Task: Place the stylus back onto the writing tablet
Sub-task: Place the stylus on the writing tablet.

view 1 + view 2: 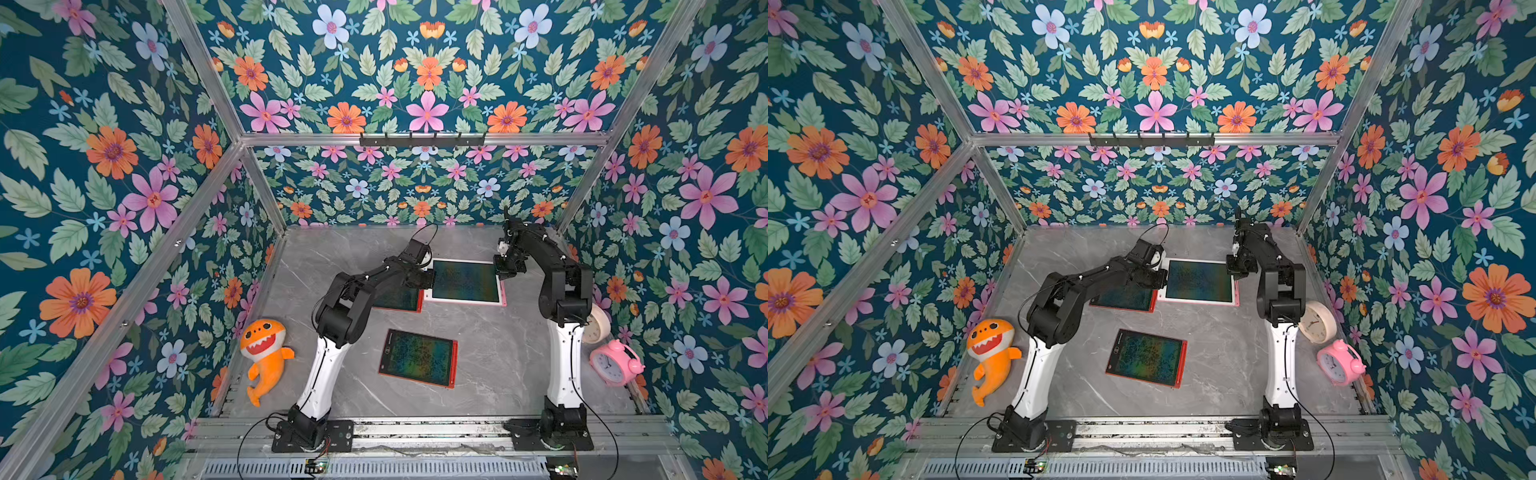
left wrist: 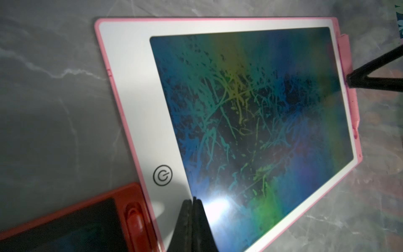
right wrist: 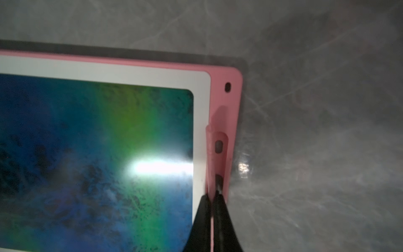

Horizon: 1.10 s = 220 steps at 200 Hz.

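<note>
Right gripper (image 3: 212, 194), jaws together, pressed its tips on the pink stylus (image 2: 352, 104) lying along the pink writing tablet's (image 2: 130, 87) edge, while the left gripper (image 2: 193, 199), likewise closed, touched the opposite bezel just beside a red tablet (image 2: 133, 192), with bare marble table (image 3: 316, 131) beyond the stylus.

Grey marble-pattern worktop (image 1: 490, 353) carries 5 non-task items; orange shark plush (image 1: 264, 353) lies at the left edge; pink twin-bell alarm clock (image 1: 615, 362) sits at the right edge; cream round clock (image 1: 598, 328) leans just behind it; front red-framed tablet (image 1: 419, 357) lies flat near centre; rear red-framed tablet (image 1: 399, 300) lies farther back, partly hidden; floral wallpaper (image 1: 124, 166) covers all walls; black hook rail (image 1: 422, 140) is mounted on the rear frame bar.
</note>
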Tool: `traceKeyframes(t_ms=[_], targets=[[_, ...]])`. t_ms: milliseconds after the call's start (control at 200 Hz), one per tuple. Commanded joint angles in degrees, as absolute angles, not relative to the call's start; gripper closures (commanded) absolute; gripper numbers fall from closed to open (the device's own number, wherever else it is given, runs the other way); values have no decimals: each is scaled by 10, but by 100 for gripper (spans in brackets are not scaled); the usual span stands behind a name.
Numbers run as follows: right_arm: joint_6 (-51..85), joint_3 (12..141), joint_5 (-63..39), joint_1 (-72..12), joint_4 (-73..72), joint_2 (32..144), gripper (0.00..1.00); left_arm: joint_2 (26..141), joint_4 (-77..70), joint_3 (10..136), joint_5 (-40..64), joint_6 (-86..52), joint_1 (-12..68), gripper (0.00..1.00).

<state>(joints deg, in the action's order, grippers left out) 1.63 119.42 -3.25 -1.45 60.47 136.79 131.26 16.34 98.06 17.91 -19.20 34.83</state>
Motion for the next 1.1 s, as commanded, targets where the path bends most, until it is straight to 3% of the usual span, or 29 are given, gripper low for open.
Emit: traceKeyframes(t_ms=[0, 160, 320, 500, 770, 1095], targets=[[26, 1212, -22, -15, 623, 1377, 100, 1322, 218, 978, 158, -184, 348, 100], [29, 1248, -21, -15, 649, 1395, 95, 1323, 223, 978, 156, -183, 349, 100], [36, 1252, -31, -15, 657, 1389, 79, 1325, 224, 978, 155, -180, 349, 100], [48, 1242, -48, -14, 656, 1364, 71, 1325, 226, 978, 154, -177, 348, 100], [69, 1240, -82, -1, 637, 1347, 68, 1323, 228, 978, 153, -176, 349, 100], [78, 1304, -91, 14, 617, 1409, 70, 1323, 229, 977, 153, -175, 348, 100]])
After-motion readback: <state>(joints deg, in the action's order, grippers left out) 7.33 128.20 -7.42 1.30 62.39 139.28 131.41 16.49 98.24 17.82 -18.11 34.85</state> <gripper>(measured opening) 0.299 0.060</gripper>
